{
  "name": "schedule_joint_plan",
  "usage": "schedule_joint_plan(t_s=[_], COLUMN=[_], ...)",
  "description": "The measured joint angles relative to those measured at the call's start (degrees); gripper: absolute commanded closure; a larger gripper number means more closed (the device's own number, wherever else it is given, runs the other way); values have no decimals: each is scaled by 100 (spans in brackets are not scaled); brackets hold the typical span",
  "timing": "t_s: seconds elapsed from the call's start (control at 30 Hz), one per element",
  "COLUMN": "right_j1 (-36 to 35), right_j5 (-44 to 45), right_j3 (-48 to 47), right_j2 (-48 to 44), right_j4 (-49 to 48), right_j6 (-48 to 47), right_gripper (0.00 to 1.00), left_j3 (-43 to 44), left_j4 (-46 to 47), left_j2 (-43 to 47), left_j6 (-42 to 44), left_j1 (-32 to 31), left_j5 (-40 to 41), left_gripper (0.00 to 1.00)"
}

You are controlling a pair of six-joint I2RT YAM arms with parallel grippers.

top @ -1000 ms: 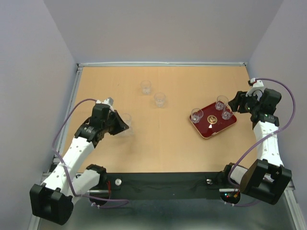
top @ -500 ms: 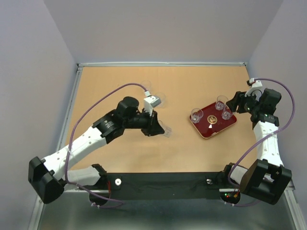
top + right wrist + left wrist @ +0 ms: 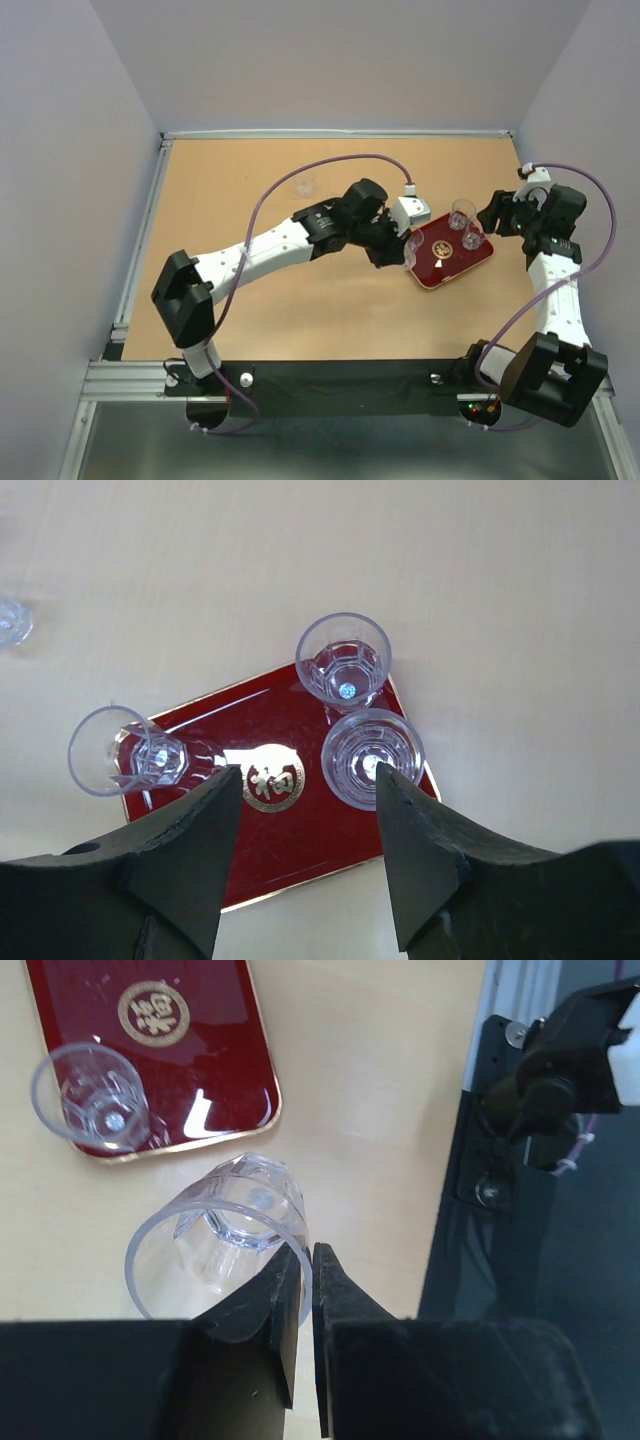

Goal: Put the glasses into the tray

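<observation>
Two arms out over the worktop (image 3: 230,190). Left arm stretched long from the lower left of the top view toward centre right, ending at the left corner of the tray (image 3: 445,272). Left hand (image 3: 308,1255) pressed together on the wall of a tilted glass (image 3: 225,1245), one finger inside the rim, the other outside, mouth toward the wrist camera. Held just off the tray's edge, above bare wood, lower centre of the left wrist view. Right arm up along the right edge of the top view, bent in toward the tray. Right hand (image 3: 308,780) spread, empty, hovering above the tray.

On the tray, three glasses (image 3: 343,660): two close together near the right corner, one alone at the left corner, gold emblem (image 3: 272,785) between. Also on the worktop, two more glasses (image 3: 303,184), one upper left of the top view, the other hidden there under the left arm, well apart from the tray.
</observation>
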State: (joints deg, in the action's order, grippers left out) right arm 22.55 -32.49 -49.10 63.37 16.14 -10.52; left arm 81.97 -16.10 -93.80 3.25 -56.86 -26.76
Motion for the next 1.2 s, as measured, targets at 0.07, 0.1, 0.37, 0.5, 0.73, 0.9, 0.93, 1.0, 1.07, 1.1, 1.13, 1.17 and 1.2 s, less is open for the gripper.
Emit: schedule_joint_plan(t_s=[0.07,0.1,0.37,0.5,0.73,0.9,0.93,1.0,1.07,1.1,1.13,1.17,1.2], right_j1=[0,0,2,9,37,37,37,37,37,37,37,37,37], right_j5=[103,168,516,610,669,669,669,669,669,667,667,667,667], right_j3=[0,0,0,0,0,0,0,0,0,0,0,0,0], right_j2=[0,0,0,0,0,0,0,0,0,0,0,0,0], right_j4=[0,0,-9,-13,-22,-28,-31,-31,-33,-33,-33,-33,-33], right_j6=[9,24,103,140,181,203,205,223,243,247,249,260,264], right_gripper=[38,38,37,37,37,37,37,37,37,37,37,37,37], left_j3=[415,684,2927,3775,4415,4465,4494,4535,4612,4662,4706,4741,4741], left_j4=[-61,-151,-691,-940,-994,-800,-717,-629,-570,-546,-507,-472,-435], left_j2=[-350,-557,-2173,-2894,-3665,-3904,-3958,-4041,-4144,-4199,-4264,-4312,-4354], left_j6=[216,323,1027,1270,1482,1480,1482,1482,1488,1491,1502,1519,1537], left_j1=[-4,-7,-39,-59,-68,-68,-68,-68,-68,-68,-68,-68,-68], left_j5=[22,28,42,105,358,592,636,702,763,785,813,848,881], left_gripper=[100,100,100,100,100,100,100,100,100,100,100,100,100])
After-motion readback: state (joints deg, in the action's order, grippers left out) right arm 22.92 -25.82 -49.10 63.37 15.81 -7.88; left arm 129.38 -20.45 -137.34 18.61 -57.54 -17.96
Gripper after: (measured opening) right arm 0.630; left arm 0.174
